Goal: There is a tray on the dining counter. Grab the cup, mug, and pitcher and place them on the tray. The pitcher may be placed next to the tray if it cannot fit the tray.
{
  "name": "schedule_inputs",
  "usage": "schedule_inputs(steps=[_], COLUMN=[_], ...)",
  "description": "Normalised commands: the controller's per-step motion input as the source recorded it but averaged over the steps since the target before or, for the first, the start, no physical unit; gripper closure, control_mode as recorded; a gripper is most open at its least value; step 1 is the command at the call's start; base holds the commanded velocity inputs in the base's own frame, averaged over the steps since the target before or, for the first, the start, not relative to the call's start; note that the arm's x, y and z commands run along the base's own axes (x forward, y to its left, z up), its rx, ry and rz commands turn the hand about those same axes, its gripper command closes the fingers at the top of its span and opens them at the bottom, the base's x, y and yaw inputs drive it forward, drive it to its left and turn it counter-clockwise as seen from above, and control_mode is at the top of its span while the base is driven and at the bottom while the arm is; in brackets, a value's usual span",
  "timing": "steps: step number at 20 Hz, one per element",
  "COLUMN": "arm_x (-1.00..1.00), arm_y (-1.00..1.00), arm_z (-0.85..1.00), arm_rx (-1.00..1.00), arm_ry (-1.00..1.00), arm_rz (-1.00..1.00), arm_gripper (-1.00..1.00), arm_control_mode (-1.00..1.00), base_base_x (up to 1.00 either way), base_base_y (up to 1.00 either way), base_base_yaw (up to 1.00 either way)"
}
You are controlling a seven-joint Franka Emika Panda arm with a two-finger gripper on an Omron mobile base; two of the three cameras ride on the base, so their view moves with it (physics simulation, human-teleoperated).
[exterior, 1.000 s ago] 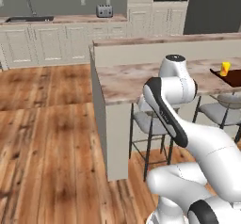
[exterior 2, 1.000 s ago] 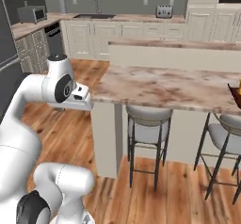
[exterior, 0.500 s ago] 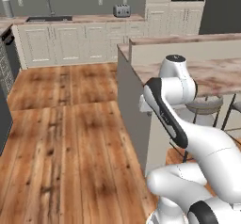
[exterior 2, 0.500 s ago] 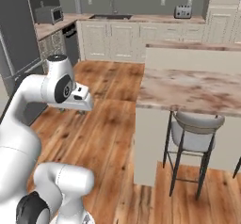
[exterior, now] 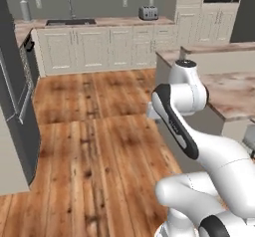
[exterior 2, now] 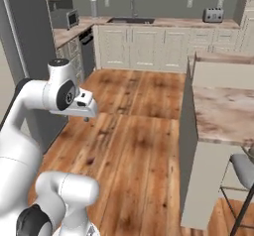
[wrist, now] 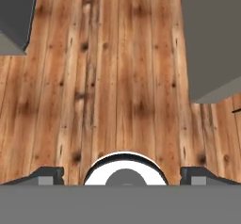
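Two dark fingertips (wrist: 47, 175) stand spread wide at the bottom of the hand view, nothing between them; the gripper (wrist: 124, 176) looks straight down at bare wood-plank floor (wrist: 117, 77). In the right base view the gripper (exterior 2: 87, 112) sits at the end of the folded arm, held over the floor well apart from any counter.

Just right of the arm, the dining counter (exterior: 229, 94) runs off to the right, its long axis roughly parallel to the far cabinets; its marbled beige top (exterior 2: 223, 113) ends in a raised step along the far side. A grey stool (exterior 2: 243, 170) tucks under its near edge. The counter's grey side wall (wrist: 212, 39) borders the floor in the hand view.

Left of the arm, a dark refrigerator (exterior: 15, 111) closes that side, leaving a broad open lane of floor between it and the counter.

Farther off, white cabinets (exterior: 104, 49) line the back wall, carrying a sink (exterior 2: 131, 20) and a toaster (exterior: 148, 13); a microwave (exterior 2: 73, 18) sits on the side counter.
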Motion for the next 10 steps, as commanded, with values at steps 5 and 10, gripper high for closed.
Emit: schedule_inputs(steps=[5,10], arm_x=[0.00,0.00], arm_y=[0.00,0.00], arm_z=[0.00,0.00], arm_rx=[0.00,0.00], arm_ry=[0.00,0.00], arm_rz=[0.00,0.00], arm_gripper=[-1.00,-1.00], arm_control_mode=[1.00,1.00], base_base_x=[1.00,1.00], base_base_y=[0.63,0.14], base_base_yaw=[-0.06,-0.11])
